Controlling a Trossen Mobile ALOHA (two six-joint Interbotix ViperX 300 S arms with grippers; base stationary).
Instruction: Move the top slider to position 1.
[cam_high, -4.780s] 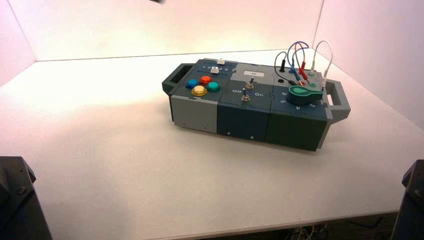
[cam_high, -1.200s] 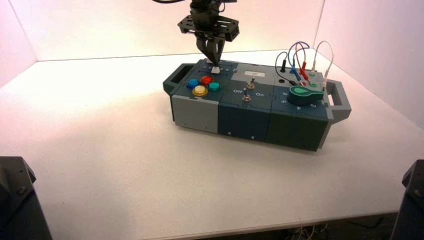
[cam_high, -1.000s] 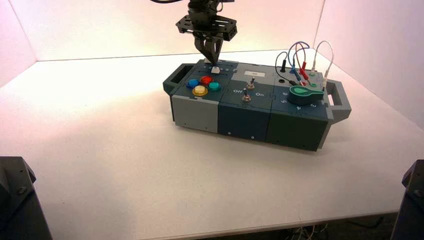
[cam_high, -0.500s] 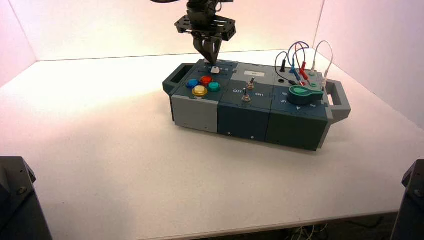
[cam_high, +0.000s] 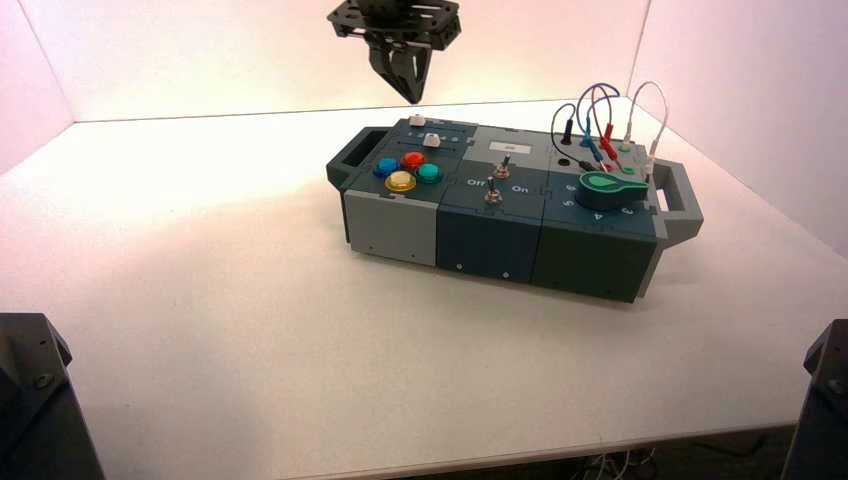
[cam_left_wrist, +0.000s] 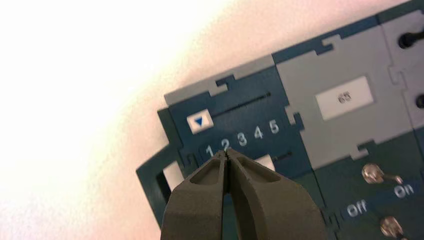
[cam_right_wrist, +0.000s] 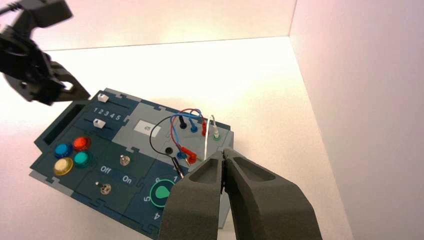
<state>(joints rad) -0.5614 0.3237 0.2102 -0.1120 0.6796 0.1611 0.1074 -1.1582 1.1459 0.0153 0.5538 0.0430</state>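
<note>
The left tool has lifted up off the box, clenched on nothing. The top slider now sits at the far-left end (by the 1).

Matt plastic box; shiny metal toggle switches

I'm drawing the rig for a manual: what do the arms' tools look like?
Both tools are dark grey-brown wedges of matte plastic. The left tool has two tapering fingers, each with a shallow hollow recess near the tip. The right tool is the same shape. From above, the left tool hangs under a flat black plate with small holes. No markings or cables are visible.
</note>
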